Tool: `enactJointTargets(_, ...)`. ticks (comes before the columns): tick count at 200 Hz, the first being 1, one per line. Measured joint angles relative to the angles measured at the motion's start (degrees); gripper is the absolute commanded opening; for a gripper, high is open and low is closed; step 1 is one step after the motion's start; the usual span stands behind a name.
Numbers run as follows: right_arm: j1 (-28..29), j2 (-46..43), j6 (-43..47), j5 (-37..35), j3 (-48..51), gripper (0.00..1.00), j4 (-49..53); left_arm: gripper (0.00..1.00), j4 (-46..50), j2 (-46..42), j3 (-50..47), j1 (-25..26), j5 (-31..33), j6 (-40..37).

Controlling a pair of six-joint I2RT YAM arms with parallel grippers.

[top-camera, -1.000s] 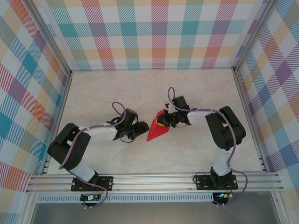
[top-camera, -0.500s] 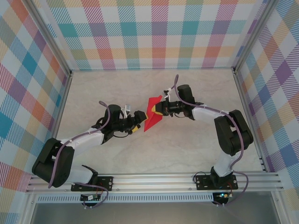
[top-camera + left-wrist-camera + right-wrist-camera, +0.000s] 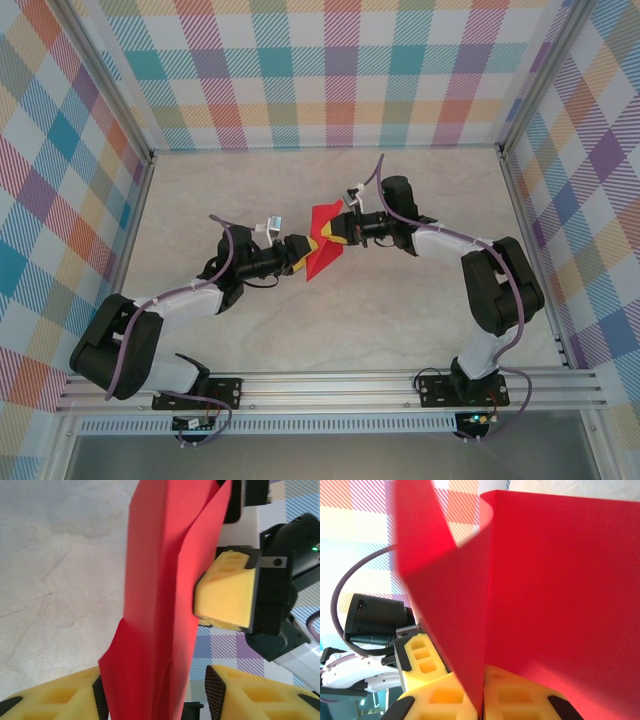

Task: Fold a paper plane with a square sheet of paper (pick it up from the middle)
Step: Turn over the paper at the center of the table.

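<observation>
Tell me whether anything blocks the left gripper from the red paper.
Nothing visible does. The red paper, pinched by the right gripper, stands between the left gripper's open fingers, with bare table behind.

Red paper [image 3: 160, 595] btwn L tool [image 3: 152, 702] fingers [image 3: 55, 705]

You have the folded sheet of paper [image 3: 322, 245] up above the counter [image 3: 420, 300], near its middle and between your two arms. Your right pincer [image 3: 341, 233] meets it from the right and a little behind, fingers clamped on the sheet's far part. Your left pincer [image 3: 301, 252] sits on the sheet's left, nearer you, with one finger on each side of its near end and a gap at one finger. The two pincers lie close together but apart.
</observation>
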State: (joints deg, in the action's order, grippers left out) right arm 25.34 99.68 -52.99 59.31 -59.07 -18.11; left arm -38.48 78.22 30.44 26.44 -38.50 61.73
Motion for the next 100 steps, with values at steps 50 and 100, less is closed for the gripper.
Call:
enactJointTargets(50,0.0,0.0,-0.2,1.3,0.0,0.09,0.0,0.3,-5.4,2.0,-0.6,0.2,0.2,1.2)
enactJointTargets(100,0.0,0.0,0.8,1.0,-0.2,0.16,2.4,0.12,-6.6,2.4,-0.6,0.2,0.5,1.5)
